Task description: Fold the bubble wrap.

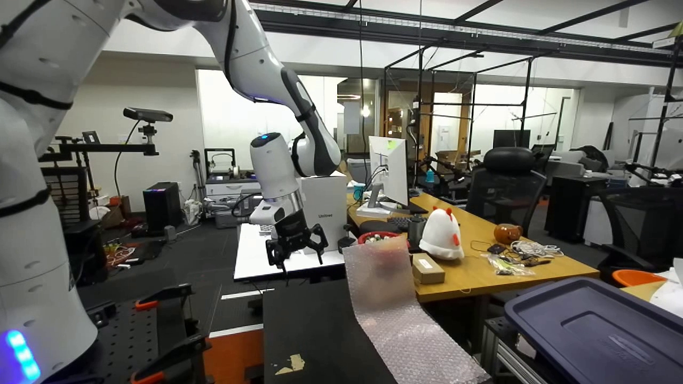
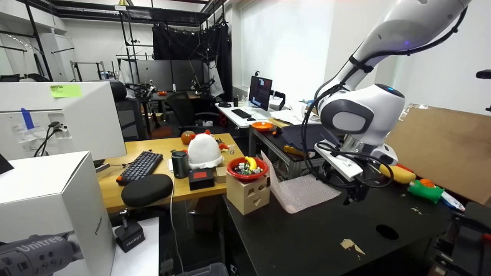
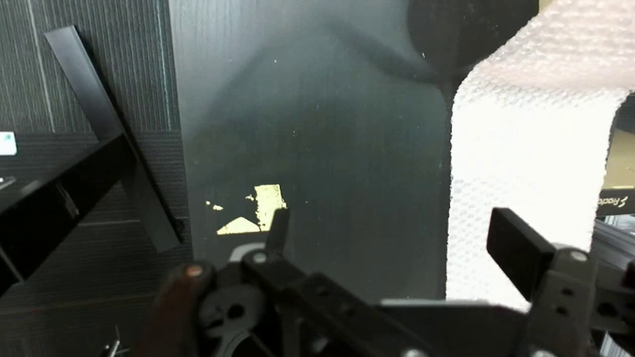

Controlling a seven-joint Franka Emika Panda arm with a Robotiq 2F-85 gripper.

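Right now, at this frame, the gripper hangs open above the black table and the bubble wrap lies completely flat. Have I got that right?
Not quite: the bubble wrap is not completely flat; one end rises beside the wooden box, as an exterior view shows. The gripper does hang open above the black table.

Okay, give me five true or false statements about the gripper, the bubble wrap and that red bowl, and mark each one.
1. The gripper is open. True.
2. One end of the bubble wrap rises beside the wooden box. True.
3. The gripper is holding the bubble wrap. False: it holds nothing.
4. A yellow banana-shaped thing lies in the red bowl. True.
5. The bubble wrap is folded into a neat square. False: it stretches out as a long strip.
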